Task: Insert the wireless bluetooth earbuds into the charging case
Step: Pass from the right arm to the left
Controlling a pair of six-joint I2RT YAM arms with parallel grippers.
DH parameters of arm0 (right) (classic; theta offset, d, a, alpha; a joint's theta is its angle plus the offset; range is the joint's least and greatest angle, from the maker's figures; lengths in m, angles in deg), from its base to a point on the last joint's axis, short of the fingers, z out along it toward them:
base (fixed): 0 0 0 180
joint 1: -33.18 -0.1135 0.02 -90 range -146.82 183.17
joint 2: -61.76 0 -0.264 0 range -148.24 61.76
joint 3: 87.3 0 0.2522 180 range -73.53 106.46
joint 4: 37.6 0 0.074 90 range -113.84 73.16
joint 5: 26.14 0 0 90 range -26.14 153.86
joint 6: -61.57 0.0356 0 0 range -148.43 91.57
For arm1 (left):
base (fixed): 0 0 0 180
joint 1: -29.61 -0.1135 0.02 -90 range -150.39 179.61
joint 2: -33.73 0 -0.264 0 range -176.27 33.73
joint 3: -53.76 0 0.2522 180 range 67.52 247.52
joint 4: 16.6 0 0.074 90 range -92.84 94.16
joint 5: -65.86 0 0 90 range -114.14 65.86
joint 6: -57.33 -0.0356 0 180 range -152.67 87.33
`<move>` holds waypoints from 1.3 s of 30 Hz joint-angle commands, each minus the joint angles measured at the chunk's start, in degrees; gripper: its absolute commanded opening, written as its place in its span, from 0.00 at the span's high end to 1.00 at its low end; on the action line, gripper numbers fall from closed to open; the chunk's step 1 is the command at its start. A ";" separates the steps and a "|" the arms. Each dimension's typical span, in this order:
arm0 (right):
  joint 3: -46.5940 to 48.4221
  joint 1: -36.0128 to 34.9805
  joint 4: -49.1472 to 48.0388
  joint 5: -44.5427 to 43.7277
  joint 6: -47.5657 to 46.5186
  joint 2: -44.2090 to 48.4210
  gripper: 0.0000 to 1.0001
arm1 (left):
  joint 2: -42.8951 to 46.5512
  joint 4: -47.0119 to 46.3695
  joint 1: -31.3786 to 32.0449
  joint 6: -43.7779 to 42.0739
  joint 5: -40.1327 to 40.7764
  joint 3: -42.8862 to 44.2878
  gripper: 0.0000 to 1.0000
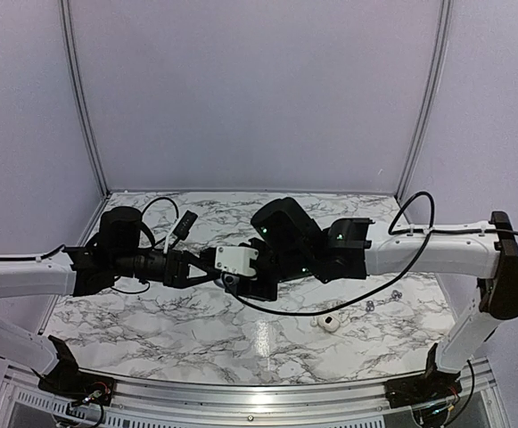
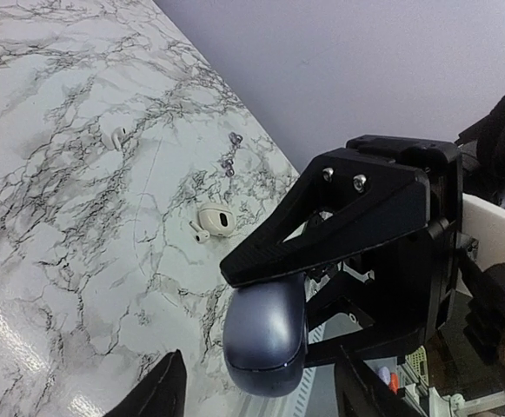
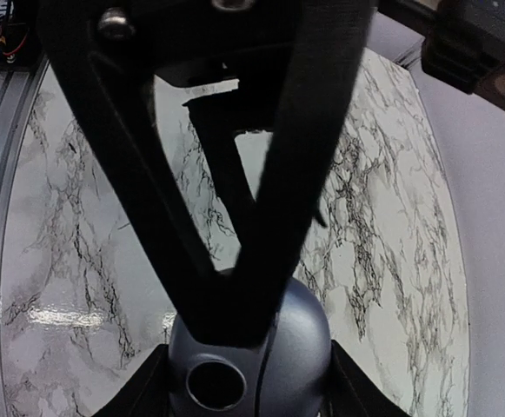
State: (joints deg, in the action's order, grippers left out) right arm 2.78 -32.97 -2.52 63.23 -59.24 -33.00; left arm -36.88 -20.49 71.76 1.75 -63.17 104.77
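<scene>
Charging case (image 2: 265, 334) clamped in right tool (image 3: 248, 387); left tool (image 2: 261, 373) half-open, straddling it, not touching.

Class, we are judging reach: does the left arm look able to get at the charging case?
Probably yes: the right gripper holds the charging case in the air, between the open fingers of the left gripper; nothing else intervenes.
</scene>
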 commanded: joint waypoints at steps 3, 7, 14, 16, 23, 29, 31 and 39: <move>3.34 -1.05 0.99 -0.08 -1.26 -1.19 0.66 | -2.26 -4.14 2.35 -0.43 -2.13 2.93 0.47; 3.47 -1.15 0.85 0.01 -1.55 -1.30 0.66 | -3.60 -4.50 3.49 -0.41 -2.63 3.56 0.55; 3.67 -1.26 1.07 -0.26 -2.08 -1.33 0.66 | -3.96 -4.76 3.55 -0.41 -1.95 3.57 0.69; 3.58 -1.28 1.10 -0.41 -2.07 -1.30 0.66 | -3.97 -4.89 3.55 -0.34 -1.93 3.57 0.73; 2.54 -1.26 -0.44 -1.94 -1.51 -0.16 0.57 | -2.60 -5.44 3.55 -0.67 -0.74 2.80 0.82; 0.61 -1.22 -3.40 -3.40 1.24 2.29 0.22 | -0.04 -5.80 3.44 -1.51 1.95 1.67 0.85; -0.11 -0.82 -4.58 -2.35 2.53 3.98 0.10 | 0.84 -5.97 3.38 -1.84 2.82 1.26 0.85; -6.17 5.91 -11.78 13.84 13.14 12.89 0.05 | 6.44 -7.71 2.85 -4.44 5.32 -0.46 0.86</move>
State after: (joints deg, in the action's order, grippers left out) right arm -0.35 -30.75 -7.52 67.19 -53.84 -25.55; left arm -34.54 -24.51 74.87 0.06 -59.59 105.58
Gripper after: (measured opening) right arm 0.944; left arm 0.304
